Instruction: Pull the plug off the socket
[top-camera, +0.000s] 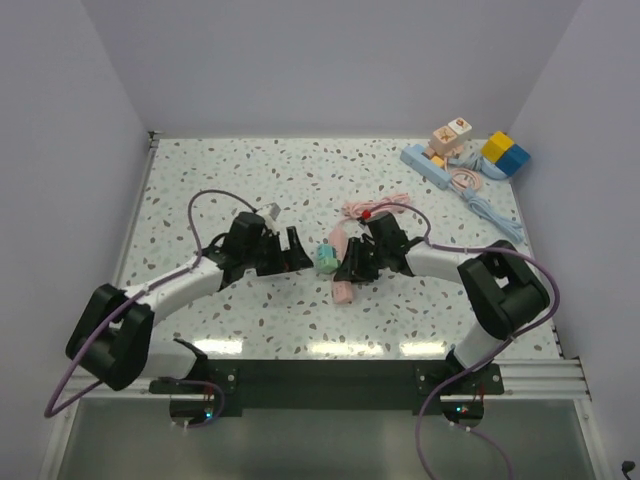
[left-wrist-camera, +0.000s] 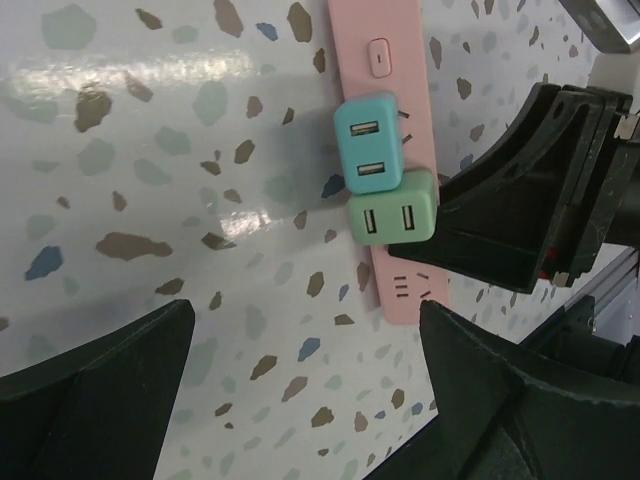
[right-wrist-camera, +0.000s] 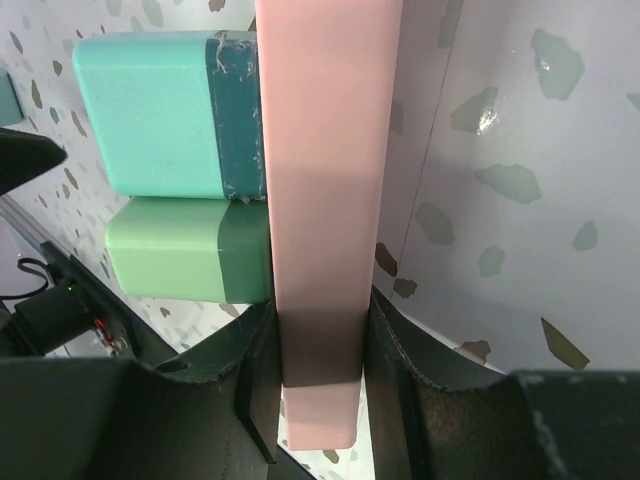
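Left wrist showed a likely light, rigid teal plug (left-wrist-camera: 365, 142), pinchable at its sides; left gripper (left-wrist-camera: 300, 390) jaws gaped, right gripper (right-wrist-camera: 320, 345) jaws clamped the power strip (left-wrist-camera: 400, 60).

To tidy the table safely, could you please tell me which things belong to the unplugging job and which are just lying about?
Job: pink socket strip, teal plug, green plug, right claw shut on the strip, open left claw.
Lying about: blue socket strip, yellow and blue blocks, blue cable.

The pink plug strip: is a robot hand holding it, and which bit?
Yes. The right gripper is shut on the pink power strip, pinching it near one end, beside the green plug. The left gripper is open, holding nothing.
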